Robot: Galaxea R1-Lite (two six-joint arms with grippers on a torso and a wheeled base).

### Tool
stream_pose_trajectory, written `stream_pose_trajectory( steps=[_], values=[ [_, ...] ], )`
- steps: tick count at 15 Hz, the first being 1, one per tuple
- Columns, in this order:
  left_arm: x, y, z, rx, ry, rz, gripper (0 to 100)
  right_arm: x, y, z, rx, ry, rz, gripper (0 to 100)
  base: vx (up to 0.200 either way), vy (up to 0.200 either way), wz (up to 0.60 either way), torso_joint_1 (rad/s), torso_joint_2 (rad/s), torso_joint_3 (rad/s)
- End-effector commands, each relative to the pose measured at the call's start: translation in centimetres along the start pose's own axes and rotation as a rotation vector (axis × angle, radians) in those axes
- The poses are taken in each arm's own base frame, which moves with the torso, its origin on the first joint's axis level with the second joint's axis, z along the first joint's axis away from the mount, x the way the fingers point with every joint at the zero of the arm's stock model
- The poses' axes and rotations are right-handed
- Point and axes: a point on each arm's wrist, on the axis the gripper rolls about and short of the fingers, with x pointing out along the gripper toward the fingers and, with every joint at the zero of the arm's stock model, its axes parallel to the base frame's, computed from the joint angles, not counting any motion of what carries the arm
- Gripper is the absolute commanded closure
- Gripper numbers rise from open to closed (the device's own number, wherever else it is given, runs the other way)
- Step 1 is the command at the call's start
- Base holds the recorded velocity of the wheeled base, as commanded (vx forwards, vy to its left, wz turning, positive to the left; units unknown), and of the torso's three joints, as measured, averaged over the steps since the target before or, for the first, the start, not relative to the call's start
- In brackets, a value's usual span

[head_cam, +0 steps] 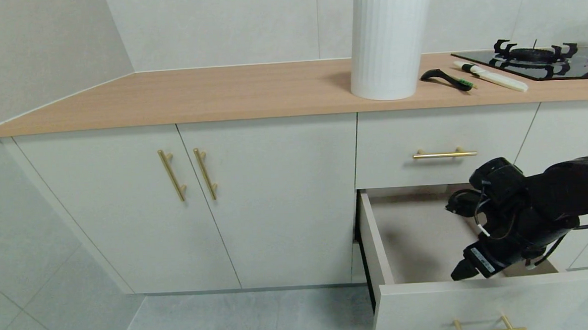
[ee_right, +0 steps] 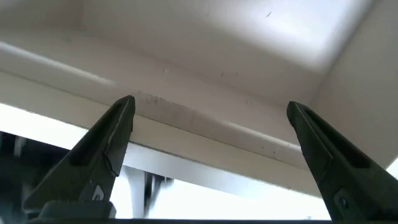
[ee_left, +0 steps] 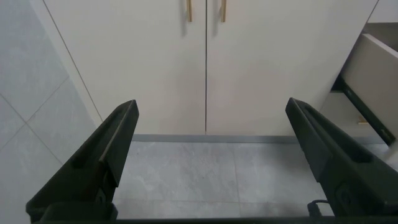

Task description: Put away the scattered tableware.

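The right gripper hangs with its fingers spread wide and nothing between them, dipped into the open drawer with its tips close to the inside of the front panel. Well above it, up on the wooden countertop, lie the scattered pieces: a black-handled utensil and, just beside that, a long white utensil. A tall white ribbed canister stands near them, higher up and off to the gripper's left, and a black hob sits just behind the white utensil. Well apart from all this, the left gripper is likewise spread and holding nothing, low over the grey floor tiles and facing the closed cabinet doors.
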Motion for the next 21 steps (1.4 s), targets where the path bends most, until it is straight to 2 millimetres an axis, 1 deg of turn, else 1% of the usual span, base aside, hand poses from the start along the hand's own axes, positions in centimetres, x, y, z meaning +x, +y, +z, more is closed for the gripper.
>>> stream_pose_trajectory(
  steps=[1,4,6,8,10,12,15,21],
  values=[
    [0.0,0.0,0.0,0.000,0.000,0.001,0,-0.6,0.8,0.0,-0.030,0.012,0.007,0,0.000,0.000,0.00,0.000,0.00,0.000],
    [0.0,0.0,0.0,0.000,0.000,0.001,0,-0.6,1.7,-0.6,-0.079,0.077,-0.013,0,0.000,0.000,0.00,0.000,0.00,0.000],
    [0.0,0.0,0.0,0.000,0.000,0.001,0,-0.7,1.7,0.0,-0.069,0.050,-0.019,0,0.000,0.000,0.00,0.000,0.00,0.000],
    [0.0,0.0,0.0,0.000,0.002,0.001,0,-1.4,1.4,0.9,-0.018,0.001,-0.024,0,0.000,0.000,0.00,0.000,0.00,0.000],
    [0.0,0.0,0.0,0.000,0.000,0.001,0,-2.9,1.1,2.7,0.142,-0.103,-0.020,0,0.000,0.000,0.00,0.000,0.00,0.000],
    [0.0,0.0,0.0,0.000,0.000,0.001,0,-3.4,0.4,3.4,0.201,-0.203,-0.031,0,0.000,0.000,0.00,0.000,0.00,0.000],
    [0.0,0.0,0.0,0.000,0.000,0.001,0,-4.4,-0.9,3.7,0.241,-0.291,-0.055,0,0.000,0.000,0.00,0.000,0.00,0.000],
    [0.0,0.0,0.0,0.000,0.000,0.001,0,-4.8,-1.5,3.8,0.258,-0.322,-0.073,0,0.000,0.000,0.00,0.000,0.00,0.000]
  ],
)
